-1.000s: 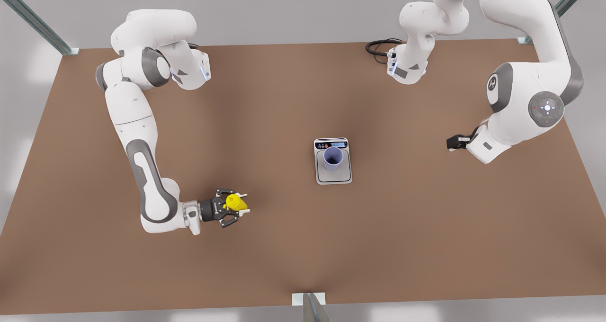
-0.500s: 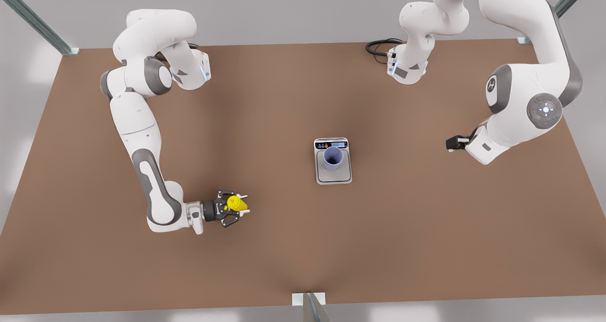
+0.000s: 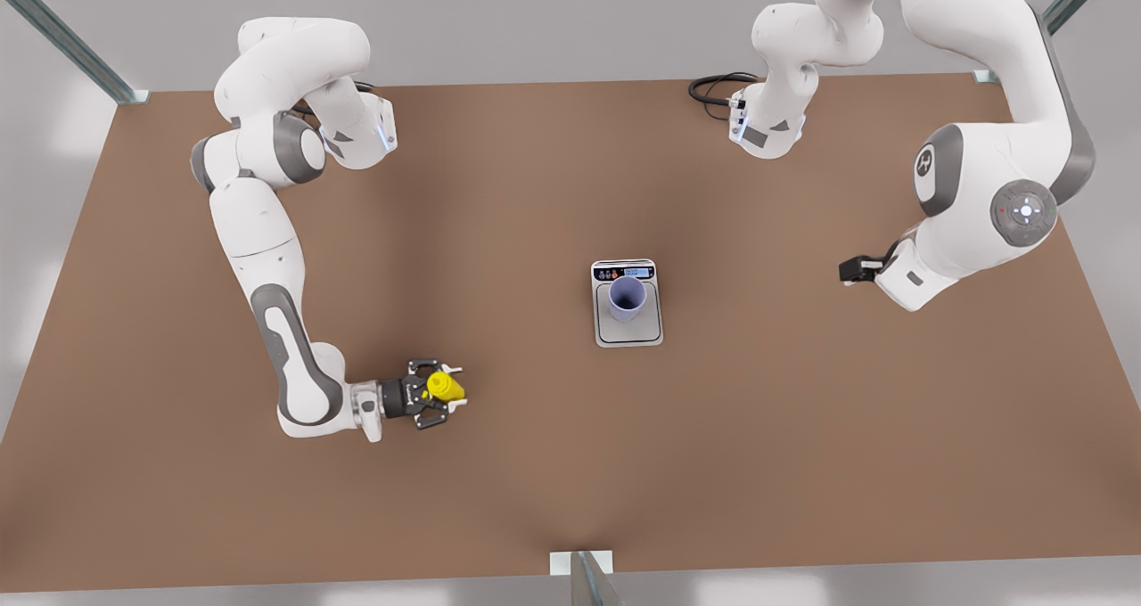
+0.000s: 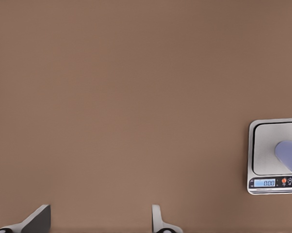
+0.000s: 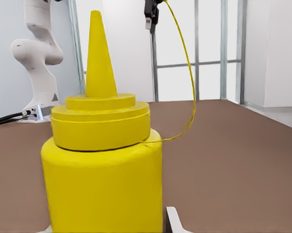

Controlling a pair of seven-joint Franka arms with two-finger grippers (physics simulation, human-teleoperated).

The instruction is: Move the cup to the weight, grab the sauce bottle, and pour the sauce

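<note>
Front view: right gripper (image 3: 439, 396) has its jaws around the sauce bottle (image 3: 443, 386), open and no longer gripping it; leave it standing on the table and back the open jaws away; the cup (image 3: 627, 297) stands on the weight (image 3: 627, 304) well beyond the jaws across bare surface (image 3: 535, 463), nothing between. Left wrist view: left gripper (image 4: 100, 221) waits high with jaws spread, weight and cup off to one side. Right wrist view: bottle upright between the jaws, nozzle up.
</note>
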